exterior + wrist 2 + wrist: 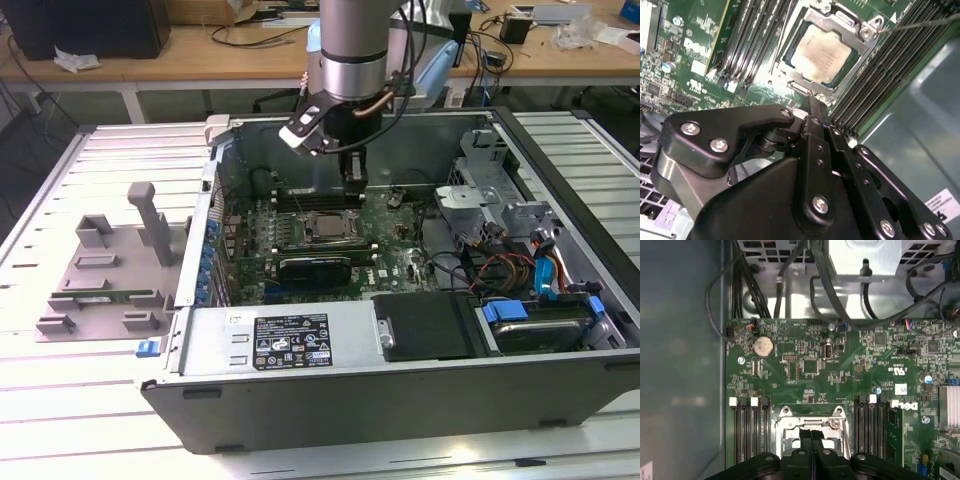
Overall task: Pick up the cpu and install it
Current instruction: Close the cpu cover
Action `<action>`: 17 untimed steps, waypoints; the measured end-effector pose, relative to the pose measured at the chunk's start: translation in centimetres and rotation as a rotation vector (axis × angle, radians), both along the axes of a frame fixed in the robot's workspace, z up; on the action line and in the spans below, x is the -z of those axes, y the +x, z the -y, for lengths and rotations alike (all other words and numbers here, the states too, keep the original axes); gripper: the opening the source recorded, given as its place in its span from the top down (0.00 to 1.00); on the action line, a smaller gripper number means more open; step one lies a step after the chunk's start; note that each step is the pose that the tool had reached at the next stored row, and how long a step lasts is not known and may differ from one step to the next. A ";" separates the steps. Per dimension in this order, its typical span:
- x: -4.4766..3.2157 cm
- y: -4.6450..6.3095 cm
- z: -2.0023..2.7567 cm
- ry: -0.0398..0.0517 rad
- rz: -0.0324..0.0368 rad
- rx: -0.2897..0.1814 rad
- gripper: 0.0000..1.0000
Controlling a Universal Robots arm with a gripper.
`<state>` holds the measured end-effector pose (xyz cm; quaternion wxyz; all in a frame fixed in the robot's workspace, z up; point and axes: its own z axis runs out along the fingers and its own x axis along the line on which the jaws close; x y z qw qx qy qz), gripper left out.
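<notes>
**Where the jaws hang, the cpu sits seated just below them**

Although the task speaks of a pick-up, the cpu [820, 50] lies flat inside the socket [860, 26] on the motherboard [395, 235], not between the jaws. They are pressed together, fingertips [806, 442] meeting along a thin seam with nothing seen between them. The arm [350, 50] holds them upright over the board.

In the exterior view the cpu [325, 228] lies below the jaws, a little nearer the camera and slightly toward the exterior view's left. In the second wrist view it sits just beyond their tips. Being square, it has no long axis; its edges run in line with the memory slots [752, 35] that flank the socket on both sides.

Its top is smooth, dull silver-grey metal with a faint sheen, thin and level with the brighter stamped steel frame around it. I cannot tell whether that frame is clamped down. The board is glossy green, studded with small parts; the slots are long, black and ribbed. The jaws are matt black links with bright screw heads.

All of this lies inside the open grey steel case [400, 400], which rests on a ribbed metal surface [60, 400]. A grey plastic tray [150, 215] stands well apart on the exterior view's left.
</notes>
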<state>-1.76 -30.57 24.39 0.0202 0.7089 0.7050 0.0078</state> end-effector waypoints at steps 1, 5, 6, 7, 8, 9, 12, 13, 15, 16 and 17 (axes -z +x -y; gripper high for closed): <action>0.09 -0.1 0.01 0.0000 -0.0001 0.000 0.89; 0.51 -1.1 0.18 0.0000 -0.0012 0.000 0.89; 0.59 -1.3 0.23 0.0000 -0.0014 0.000 0.89; 0.68 -1.5 0.28 0.0001 -0.0017 0.000 0.89; 0.74 -1.7 0.33 0.0002 -0.0020 0.000 0.89; 0.78 -1.9 0.38 0.0001 -0.0023 0.000 0.89; 0.92 -2.4 0.56 0.0002 -0.0033 0.000 0.89; 0.93 -2.4 0.56 -0.0001 -0.0035 0.000 0.89; 0.93 -2.4 0.56 0.0000 -0.0035 0.000 0.89; 0.93 -2.4 0.56 -0.0001 -0.0036 -0.002 0.89; 0.94 -2.4 0.55 -0.0001 -0.0034 -0.026 0.89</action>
